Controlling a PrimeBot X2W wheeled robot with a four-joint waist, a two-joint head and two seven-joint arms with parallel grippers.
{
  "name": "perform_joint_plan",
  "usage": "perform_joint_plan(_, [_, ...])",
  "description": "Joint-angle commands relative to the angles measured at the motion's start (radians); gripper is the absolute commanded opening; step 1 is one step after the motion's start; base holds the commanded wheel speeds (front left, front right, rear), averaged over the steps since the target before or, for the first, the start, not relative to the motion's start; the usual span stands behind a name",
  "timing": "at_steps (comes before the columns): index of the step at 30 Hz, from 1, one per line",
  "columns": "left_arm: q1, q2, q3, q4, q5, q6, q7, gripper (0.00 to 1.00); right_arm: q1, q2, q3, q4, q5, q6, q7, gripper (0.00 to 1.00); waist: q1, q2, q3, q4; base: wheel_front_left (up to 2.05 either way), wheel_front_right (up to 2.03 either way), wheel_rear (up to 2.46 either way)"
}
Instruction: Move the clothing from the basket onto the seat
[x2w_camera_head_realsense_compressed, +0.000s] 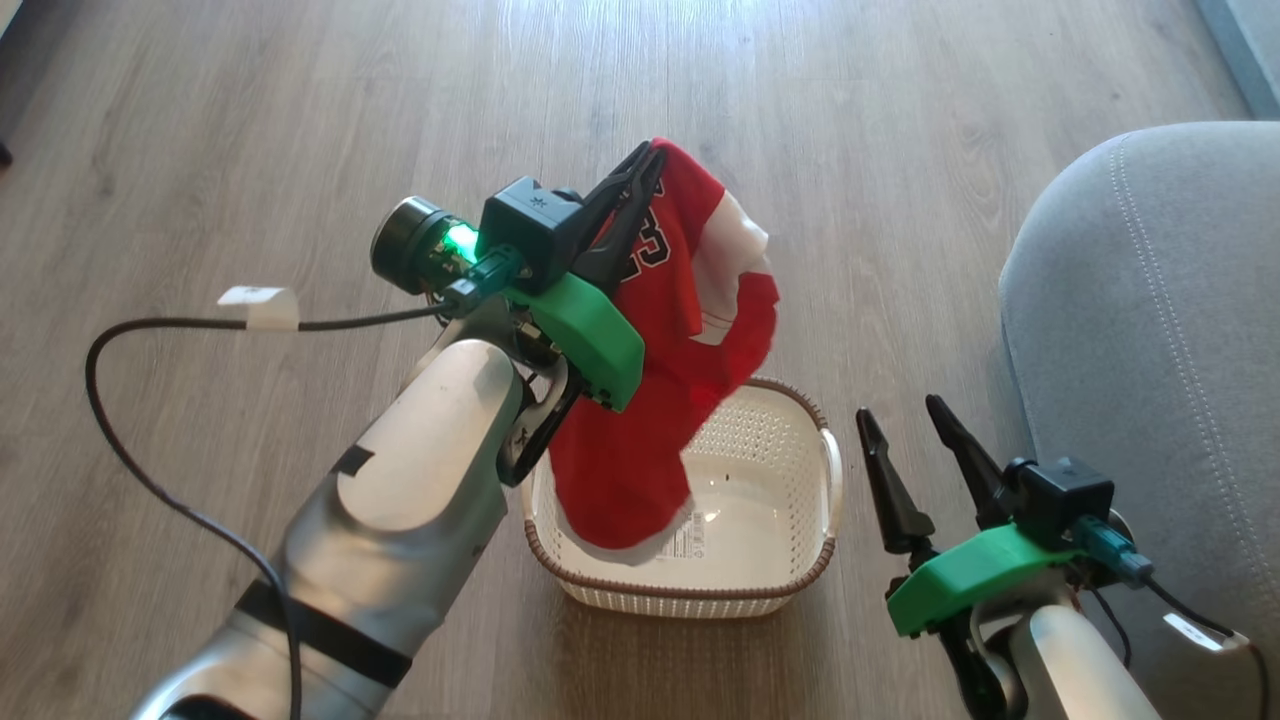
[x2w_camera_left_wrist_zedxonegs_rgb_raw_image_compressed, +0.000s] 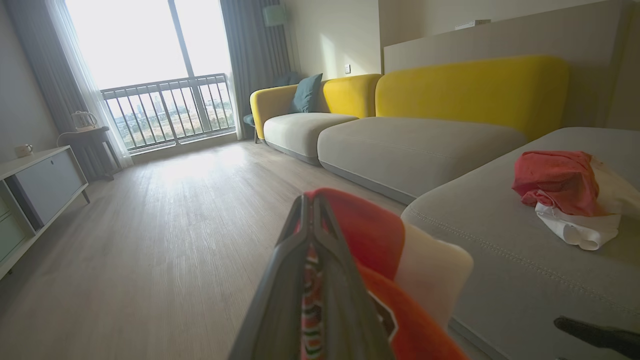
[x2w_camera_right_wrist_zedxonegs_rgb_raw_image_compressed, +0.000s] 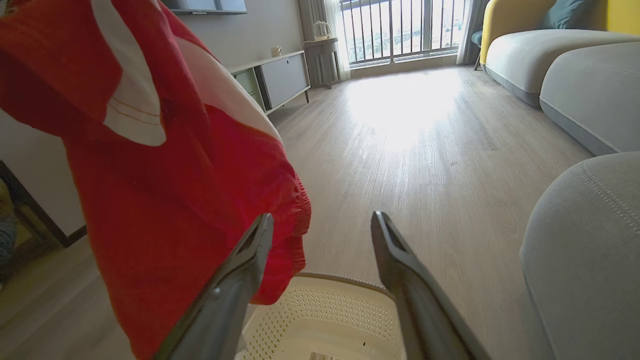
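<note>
My left gripper (x2w_camera_head_realsense_compressed: 648, 158) is shut on a red garment (x2w_camera_head_realsense_compressed: 665, 360) printed with 23 and trimmed in white. It hangs above the cream basket (x2w_camera_head_realsense_compressed: 800, 590) on the floor, its lower end still dipping inside the basket. In the left wrist view the closed gripper (x2w_camera_left_wrist_zedxonegs_rgb_raw_image_compressed: 311, 200) pinches the red cloth (x2w_camera_left_wrist_zedxonegs_rgb_raw_image_compressed: 370, 235). Another red and white garment (x2w_camera_left_wrist_zedxonegs_rgb_raw_image_compressed: 560, 182) lies on the grey seat (x2w_camera_left_wrist_zedxonegs_rgb_raw_image_compressed: 500, 235). My right gripper (x2w_camera_head_realsense_compressed: 908, 415) stands open beside the basket, between it and the seat (x2w_camera_head_realsense_compressed: 1150, 330). From the right wrist, its open gripper (x2w_camera_right_wrist_zedxonegs_rgb_raw_image_compressed: 322, 217) points over the basket (x2w_camera_right_wrist_zedxonegs_rgb_raw_image_compressed: 325, 315), the hanging garment (x2w_camera_right_wrist_zedxonegs_rgb_raw_image_compressed: 165, 200) at its left.
Wooden floor stretches ahead. A yellow-backed sofa (x2w_camera_left_wrist_zedxonegs_rgb_raw_image_compressed: 450, 95) runs along the wall beyond the seat. A low cabinet (x2w_camera_left_wrist_zedxonegs_rgb_raw_image_compressed: 35, 185) and a small table with a kettle (x2w_camera_left_wrist_zedxonegs_rgb_raw_image_compressed: 82, 120) stand by the balcony window. A black cable (x2w_camera_head_realsense_compressed: 130, 440) loops from my left arm.
</note>
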Motion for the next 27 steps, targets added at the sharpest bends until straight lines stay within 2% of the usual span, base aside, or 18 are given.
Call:
perform_joint_plan(1, [-0.058,0.015,0.027,-0.041,-0.008,0.005,-0.013,0.00,-0.022,0.005,0.029,-0.026,0.003,0.000,-0.007,1.00,0.0001,-0.0001,0.003,0.002,0.00,0.00,0.00])
perform_joint_plan(7, [-0.057,0.015,0.008,-0.059,-0.017,0.007,-0.013,0.00,-0.055,0.005,0.072,-0.016,-0.019,0.000,-0.007,1.00,0.0001,-0.0001,0.008,0.011,0.00,0.00,0.00])
perform_joint_plan(14, [-0.062,0.015,-0.030,-0.076,-0.036,0.014,-0.013,0.00,-0.185,-0.003,0.177,0.046,-0.049,0.000,-0.007,1.00,0.0001,-0.0001,0.014,0.032,0.00,0.00,0.00])
perform_joint_plan(21, [-0.068,0.015,-0.077,-0.092,-0.061,0.021,-0.013,0.00,-0.339,-0.033,0.304,0.202,-0.046,0.000,-0.007,1.00,0.0001,-0.0001,0.017,0.065,0.00,0.00,0.00])
perform_joint_plan(27, [-0.079,0.015,-0.123,-0.106,-0.086,0.031,-0.013,0.00,-0.453,-0.031,0.403,0.324,-0.016,0.000,-0.007,1.00,0.0001,-0.0001,0.021,0.101,0.00,0.00,0.00])
